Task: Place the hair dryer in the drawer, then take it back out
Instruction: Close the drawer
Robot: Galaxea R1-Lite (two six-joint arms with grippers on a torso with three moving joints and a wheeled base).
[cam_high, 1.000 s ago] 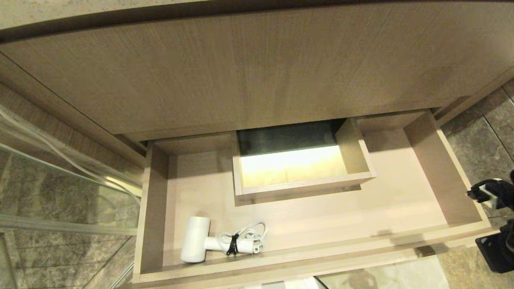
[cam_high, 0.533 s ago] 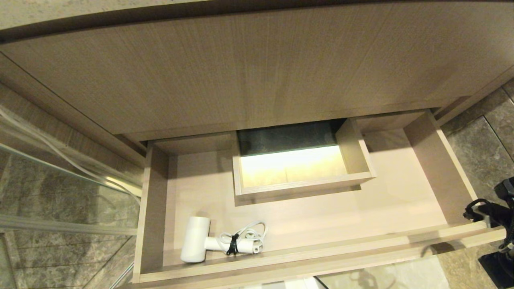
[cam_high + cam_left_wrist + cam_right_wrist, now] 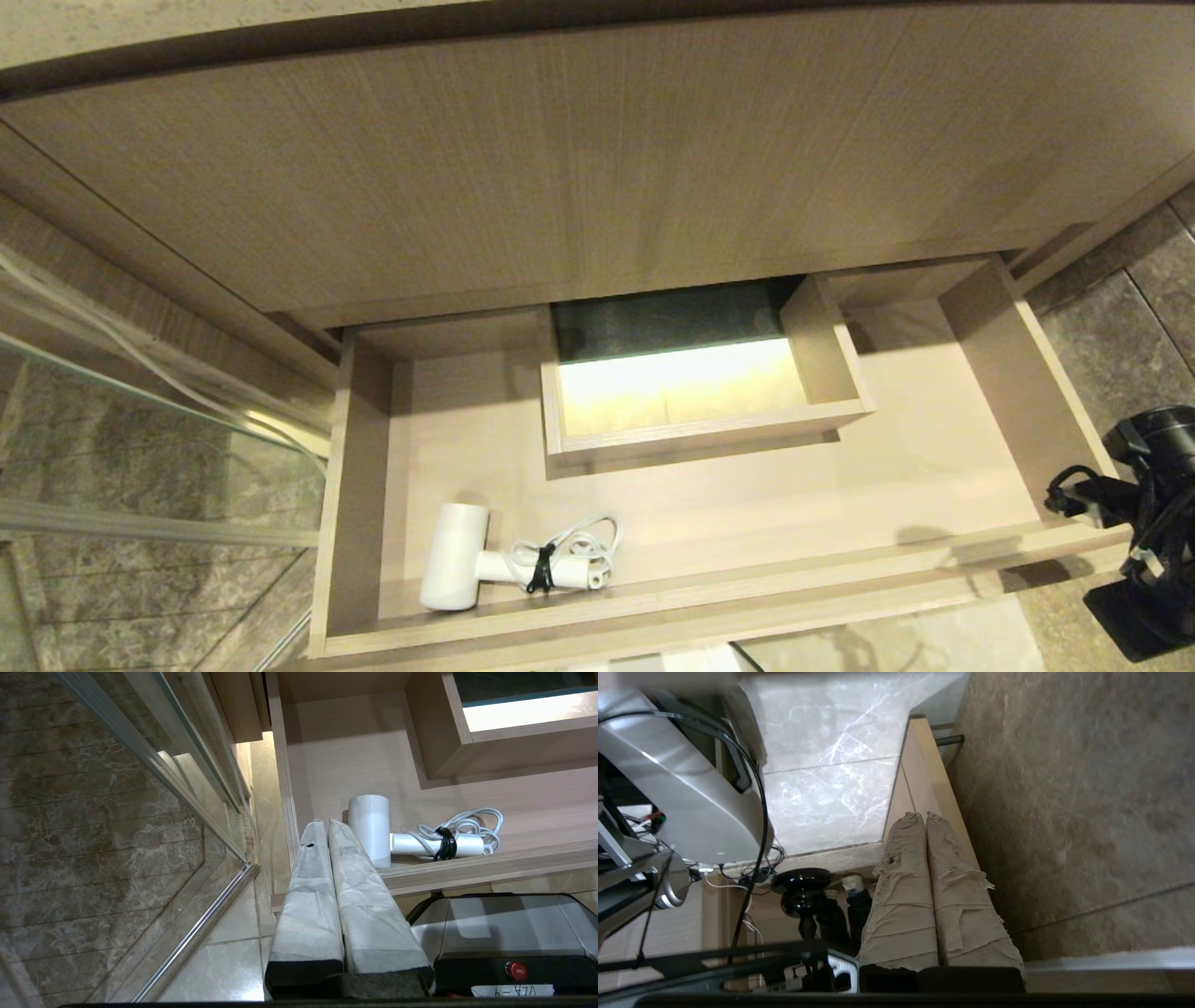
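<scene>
Head view: the drawer (image 3: 1018,411) stands pulled out below the tall wood-grain panel (image 3: 597,159), with only the right arm showing, at the right edge.
Hair dryer: the hair dryer (image 3: 455,557) lies on the drawer floor in the near left corner, barrel toward the left wall, handle pointing toward the right hand's side, close behind the front board.
Cord: its white cord (image 3: 577,541) is coiled beside the handle and bound by a black tie; coil and handle touch.
Inner box: a smaller open box (image 3: 822,355) sits at the back middle of the drawer, lit inside, well apart from the dryer.
Right hand: the right hand (image 3: 926,816) is clenched, its two wrapped fingers (image 3: 901,896) pressed flat together with nothing between them. It hangs at the drawer's right front corner, outside the drawer wall; whether it touches the wood cannot be told. The dryer is far from this hand, at the other end of the drawer.
Left hand: the left hand (image 3: 326,823) is also clenched and empty, fingers side by side. It is held above the floor just outside the drawer's left front corner; the dryer's barrel (image 3: 370,828) lies just beyond its fingertips, inside the drawer, not touched.
Surroundings: marble floor tiles (image 3: 1102,345) flank the drawer on the right hand's side, and a glass partition with a metal rail (image 3: 196,924) stands on the left hand's side.
</scene>
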